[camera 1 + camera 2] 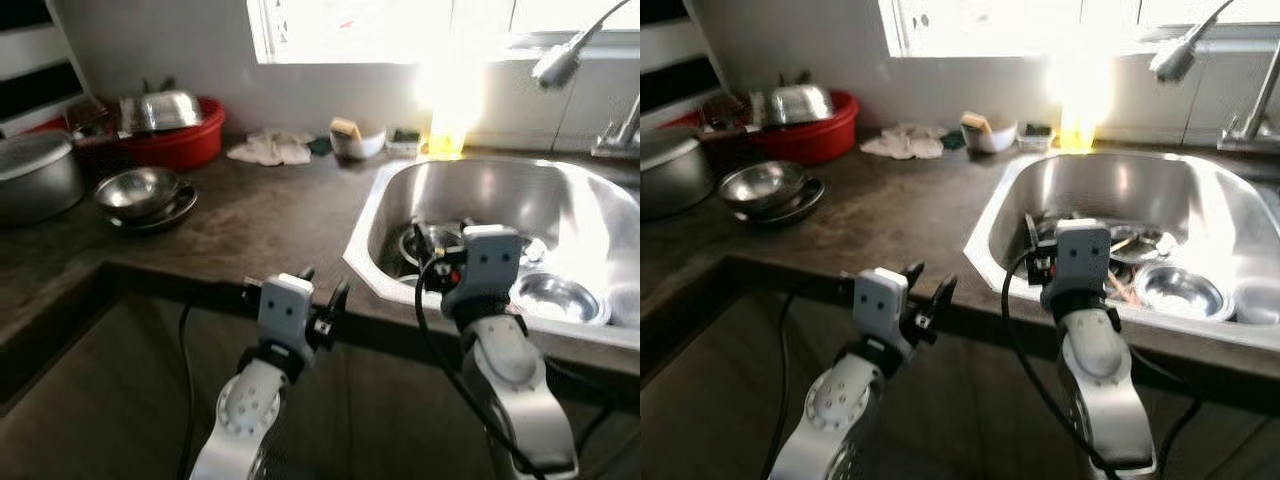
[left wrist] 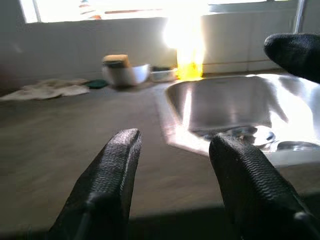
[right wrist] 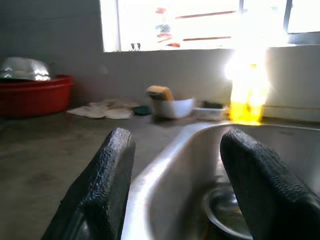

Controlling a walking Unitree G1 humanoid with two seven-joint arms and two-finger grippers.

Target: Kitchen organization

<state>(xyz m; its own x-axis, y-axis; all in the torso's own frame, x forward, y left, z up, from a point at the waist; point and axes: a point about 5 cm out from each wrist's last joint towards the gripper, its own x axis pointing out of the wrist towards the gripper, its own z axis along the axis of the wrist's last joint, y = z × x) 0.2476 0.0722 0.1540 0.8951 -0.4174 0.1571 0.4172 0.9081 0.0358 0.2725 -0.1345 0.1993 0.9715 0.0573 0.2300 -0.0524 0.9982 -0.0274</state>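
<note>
A steel sink point(image 1: 392, 196) is set into the dark counter point(image 1: 260, 225) and holds several steel dishes, among them a small bowl point(image 1: 560, 297). My right gripper point(image 1: 442, 240) stands open over the sink's near left corner, with nothing between its fingers point(image 3: 102, 185). My left gripper point(image 1: 325, 290) hovers open and empty at the counter's front edge, left of the sink, its fingers point(image 2: 107, 185) pointing toward the window. Stacked steel bowls point(image 1: 140, 192) sit on the counter at the left. A red basin point(image 1: 190, 148) behind them carries an upturned steel bowl point(image 1: 165, 108).
A grey pot point(image 1: 35, 175) stands at the far left. Along the back wall lie a white cloth point(image 1: 270, 148), a white bowl with a sponge point(image 1: 355, 140) and a yellow bottle point(image 1: 448, 135) in window glare. The faucet point(image 1: 562, 62) arches over the sink's back right.
</note>
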